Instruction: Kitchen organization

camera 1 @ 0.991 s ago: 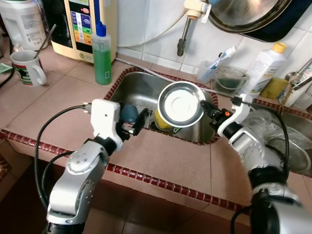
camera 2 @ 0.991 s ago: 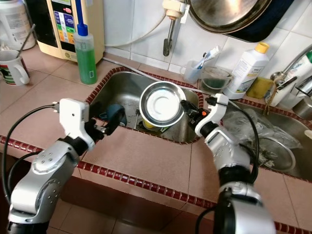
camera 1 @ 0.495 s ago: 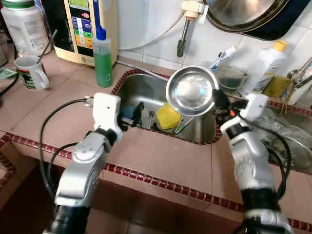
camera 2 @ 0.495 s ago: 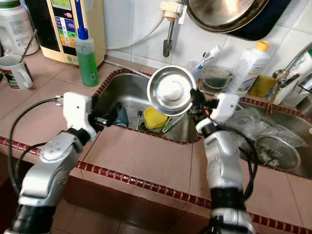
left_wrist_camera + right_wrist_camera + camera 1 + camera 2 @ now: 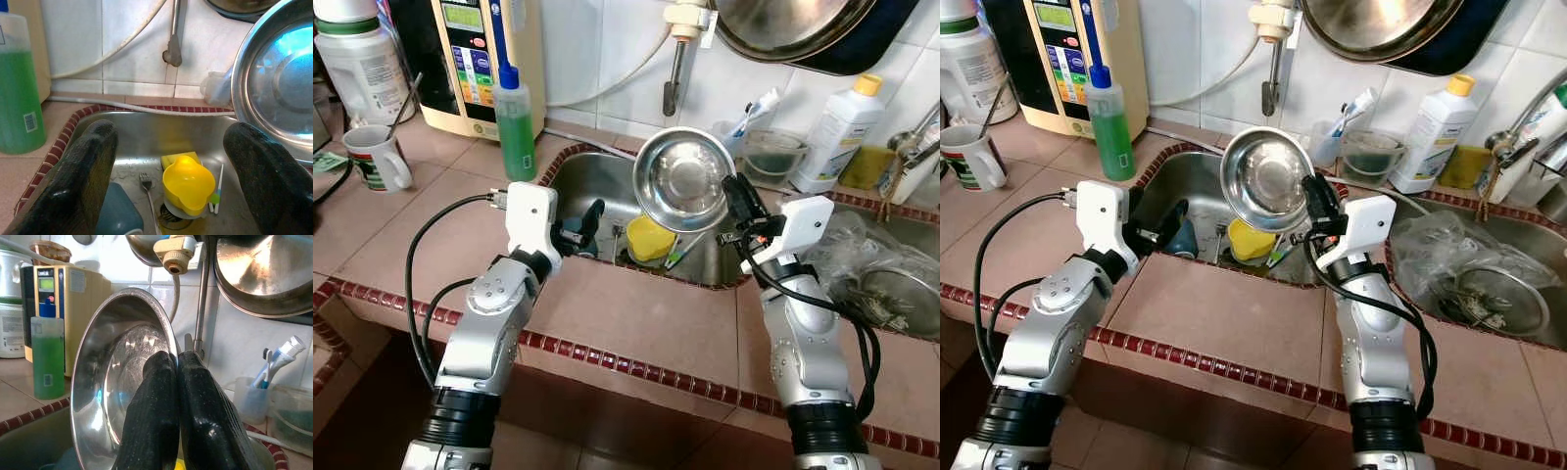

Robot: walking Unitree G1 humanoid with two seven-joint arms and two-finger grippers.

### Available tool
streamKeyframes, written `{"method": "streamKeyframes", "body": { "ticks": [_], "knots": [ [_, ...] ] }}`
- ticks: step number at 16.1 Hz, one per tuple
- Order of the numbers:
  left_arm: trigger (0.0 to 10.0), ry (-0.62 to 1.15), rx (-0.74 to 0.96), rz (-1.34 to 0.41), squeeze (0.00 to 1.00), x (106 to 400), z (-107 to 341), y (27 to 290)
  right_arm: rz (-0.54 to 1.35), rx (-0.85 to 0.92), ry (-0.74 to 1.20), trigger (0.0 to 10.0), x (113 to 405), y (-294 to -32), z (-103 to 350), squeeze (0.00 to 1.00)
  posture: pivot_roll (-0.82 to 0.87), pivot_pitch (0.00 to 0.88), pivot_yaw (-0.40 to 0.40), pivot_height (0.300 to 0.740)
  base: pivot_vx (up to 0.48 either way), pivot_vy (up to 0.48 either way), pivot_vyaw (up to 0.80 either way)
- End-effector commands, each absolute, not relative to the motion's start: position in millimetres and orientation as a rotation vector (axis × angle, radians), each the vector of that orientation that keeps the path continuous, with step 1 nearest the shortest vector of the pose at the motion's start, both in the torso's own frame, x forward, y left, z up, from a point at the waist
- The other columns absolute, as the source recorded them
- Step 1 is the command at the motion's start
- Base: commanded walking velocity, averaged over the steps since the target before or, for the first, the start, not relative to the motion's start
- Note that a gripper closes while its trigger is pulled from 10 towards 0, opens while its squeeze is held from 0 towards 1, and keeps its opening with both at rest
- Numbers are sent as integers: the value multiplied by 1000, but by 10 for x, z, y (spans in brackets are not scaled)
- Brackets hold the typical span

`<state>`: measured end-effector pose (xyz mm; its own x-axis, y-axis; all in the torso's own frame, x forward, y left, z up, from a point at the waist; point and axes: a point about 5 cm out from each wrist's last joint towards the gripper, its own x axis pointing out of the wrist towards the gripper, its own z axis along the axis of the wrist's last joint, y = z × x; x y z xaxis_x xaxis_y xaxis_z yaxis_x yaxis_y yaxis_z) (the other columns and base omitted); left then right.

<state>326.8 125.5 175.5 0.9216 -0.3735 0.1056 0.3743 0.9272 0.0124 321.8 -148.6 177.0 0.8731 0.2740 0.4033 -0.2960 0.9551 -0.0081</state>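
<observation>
Right wrist view: right tool (image 5: 177, 363) clamped on rim of steel bowl (image 5: 685, 178), held tilted above the sink (image 5: 597, 176). Left tool (image 5: 166, 161), fingers apart, hovers at sink's 9 o'clock edge. Judged early: yellow cup (image 5: 188, 183), fork (image 5: 148, 188) not yet cleared. Faucet (image 5: 677, 59) at 12 o'clock crowds the lift; counter (image 5: 646, 313) at 6 o'clock open.

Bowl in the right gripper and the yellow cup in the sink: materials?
Bowl: looks like stainless steel, polished; it mirrors light and surroundings. The right gripper pinches its thin rim. Yellow cup: probably plastic, opaque, uniform colour, soft sheen.
</observation>
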Motion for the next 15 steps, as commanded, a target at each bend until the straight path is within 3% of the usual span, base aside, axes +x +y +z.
{"method": "streamKeyframes", "body": {
  "ticks": [1,4,15],
  "knots": [
    [10000,-119,-2,-392,0,3298,1770,1233,290,23,-446,10000,3194,-1504,1825,0,-47,0,-49,740,0,0,0],
    [10000,-124,-3,-391,0,3308,1769,1223,317,-8,-444,10000,3202,-1456,1830,0,-45,0,-60,740,0,0,0],
    [10000,-131,-14,-394,0,3295,1757,1209,335,-43,-432,10000,3193,-1418,1805,0,-45,0,-65,740,266,0,0]
  ]
}}
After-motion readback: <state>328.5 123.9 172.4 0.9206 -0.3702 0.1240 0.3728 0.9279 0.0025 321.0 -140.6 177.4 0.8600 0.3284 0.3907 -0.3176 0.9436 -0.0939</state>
